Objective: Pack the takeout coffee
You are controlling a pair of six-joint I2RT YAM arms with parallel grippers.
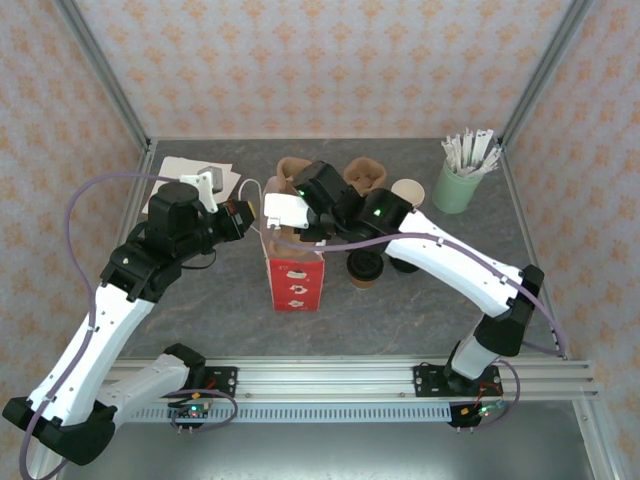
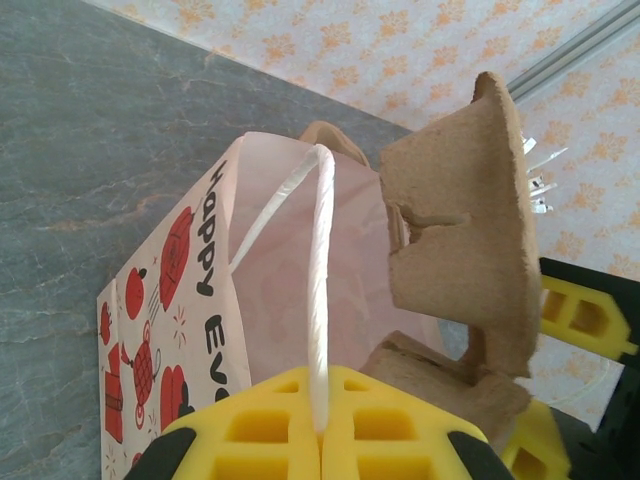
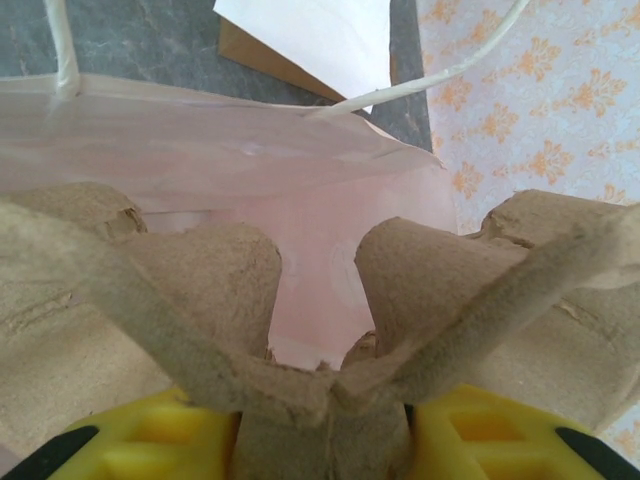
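Takeout coffee (image 1: 365, 268) sits lidded on the surface (image 1: 225, 300), just right of the paper bag (image 1: 295, 285), and is not yet packed. My right jaws are clamped tight on the middle ridge of the pulp carrier (image 3: 215, 290), which I hold at the bag's open mouth. It looks partly in, with one pocket standing above the rim in the left wrist view. My left jaws are closed on the bag's white cord handle (image 2: 320, 300), holding the mouth up. I judge the job to be at an early stage: the bag is open and the carrier is at its mouth, but the carrier must settle to the bottom, and the cup has yet to be lifted and set inside.
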